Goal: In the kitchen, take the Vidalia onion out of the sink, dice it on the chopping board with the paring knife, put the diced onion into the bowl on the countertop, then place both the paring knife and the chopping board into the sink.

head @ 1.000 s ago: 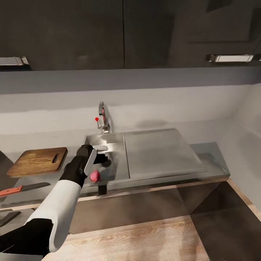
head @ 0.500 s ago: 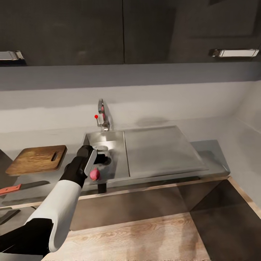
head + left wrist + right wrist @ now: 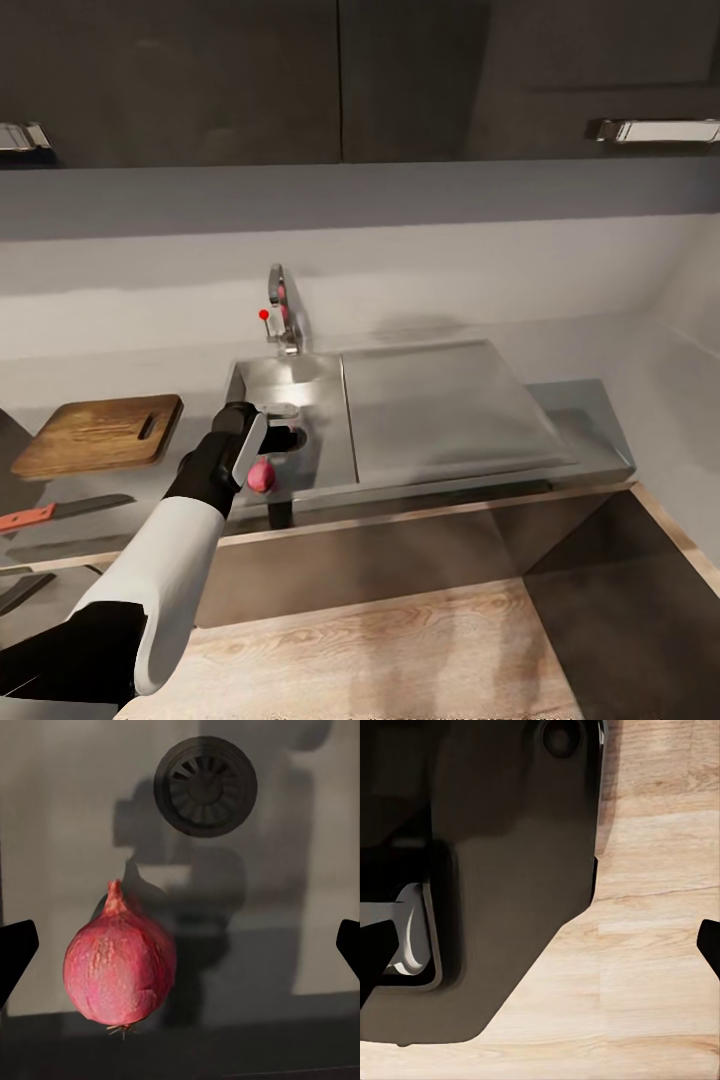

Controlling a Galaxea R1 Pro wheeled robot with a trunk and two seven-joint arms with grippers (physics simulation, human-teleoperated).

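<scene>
The Vidalia onion point(image 3: 262, 476), reddish-pink with a small stem tip, lies in the sink point(image 3: 322, 400) near its front wall. In the left wrist view the onion point(image 3: 120, 964) sits below the round dark drain point(image 3: 205, 786). My left gripper point(image 3: 268, 455) hangs open just above it, and its dark fingertips point(image 3: 15, 952) stand wide apart on either side without touching it. The chopping board point(image 3: 100, 435) lies on the countertop point(image 3: 590, 420) left of the sink. The red-handled paring knife point(image 3: 60, 510) lies in front of the board. My right gripper point(image 3: 540, 952) is open and holds nothing. The bowl is out of view.
The chrome tap point(image 3: 283, 320) stands behind the basin, and the flat drainboard point(image 3: 440, 410) is to its right. Dark wall cabinets hang above. A dark object point(image 3: 20, 590) lies at the left edge. The right wrist view shows the robot's dark base point(image 3: 495, 870) over wooden floor point(image 3: 660, 945).
The head camera has shifted, so the counter and sink sit a little higher in the picture. My left gripper stays open over the onion, which has not moved in the sink.
</scene>
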